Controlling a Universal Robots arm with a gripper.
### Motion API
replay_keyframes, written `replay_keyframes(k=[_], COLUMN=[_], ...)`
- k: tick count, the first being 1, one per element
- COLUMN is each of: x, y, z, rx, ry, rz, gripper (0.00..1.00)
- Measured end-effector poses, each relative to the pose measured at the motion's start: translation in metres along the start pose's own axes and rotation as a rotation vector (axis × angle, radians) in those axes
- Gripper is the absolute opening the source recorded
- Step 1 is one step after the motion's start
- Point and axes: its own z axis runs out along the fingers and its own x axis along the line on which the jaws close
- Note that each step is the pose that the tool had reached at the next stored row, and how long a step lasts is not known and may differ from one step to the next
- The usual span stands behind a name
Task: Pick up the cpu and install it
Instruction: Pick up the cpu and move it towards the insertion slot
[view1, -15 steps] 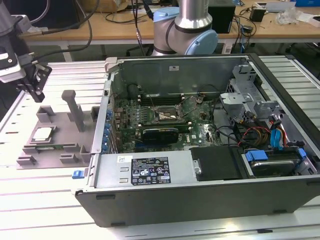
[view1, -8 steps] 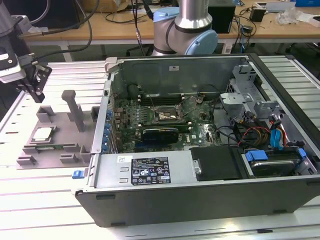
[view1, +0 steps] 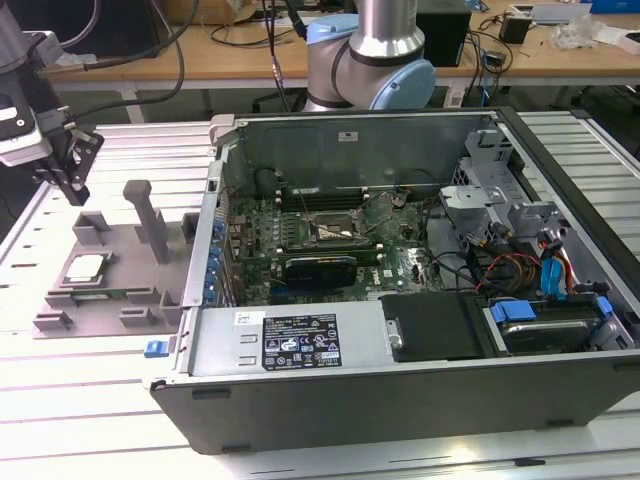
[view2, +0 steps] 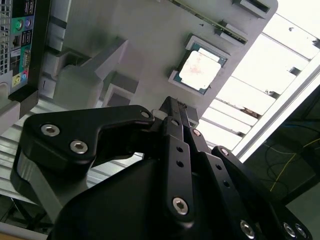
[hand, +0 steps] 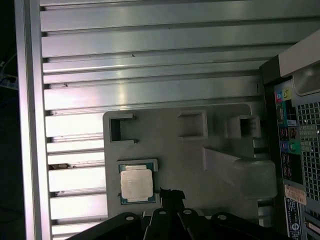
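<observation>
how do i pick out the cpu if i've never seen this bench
Beside the open computer case, on the exterior view's left, lies a grey fixture tray. The cpu sits flat in a pocket on the tray's side away from the case. It is the only shiny silver square; the tray's post and pockets are matte grey.

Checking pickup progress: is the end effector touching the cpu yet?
Apart. The exterior view shows the end effector above the cpu, with bare tray between.

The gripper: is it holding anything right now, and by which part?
Nothing. The gripper hangs empty above the grey tray, and the cpu lies in its recess there, untouched.
</observation>
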Motion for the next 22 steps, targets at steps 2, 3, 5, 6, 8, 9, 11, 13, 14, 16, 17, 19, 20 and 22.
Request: replay_keyframes(k=[2, 3, 5, 6, 8, 9, 11, 13, 14, 16, 17, 19, 20, 22], x=[0.0019, 0.0024, 0.0037, 0.0048, 0.0056, 0.0061, 0.0072, 0.0083, 0.0091, 0.0107, 0.0113, 0.0127, 0.0136, 0.0159], y=[-0.0003, -0.0004, -0.0006, -0.0008, -0.0009, -0.001, -0.0012, -0.0014, -0.0015, -0.0017, -0.0018, -0.0021, -0.0022, -0.0026], z=[0.0037, 0.0047, 0.0075, 0.0097, 0.0117, 0.0129, 0.0152, 0.0171, 0.0186, 0.021, 0.0227, 0.0264, 0.0284, 0.0329], rx=[-0.0001, 0.0, -0.0001, -0.0001, -0.0002, -0.0002, -0.0001, -0.0002, -0.0002, -0.0002, -0.0004, -0.0002, -0.0003, -0.0003], ry=[-0.0007, -0.0008, -0.0015, -0.0023, -0.0027, -0.0029, -0.0033, -0.0037, -0.0041, -0.0043, -0.0045, -0.0043, -0.0043, -0.0043], rz=[0.0, 0.0, 0.0, 0.0, 0.0, 0.0, 0.0, 0.0, 0.0, 0.0, 0.0, 0.0, 0.0, 0.0], gripper=[0.11, 0.11, 0.11, 0.11, 0.11, 0.11, 0.11, 0.11, 0.11, 0.11, 0.11, 0.11, 0.11, 0.11])
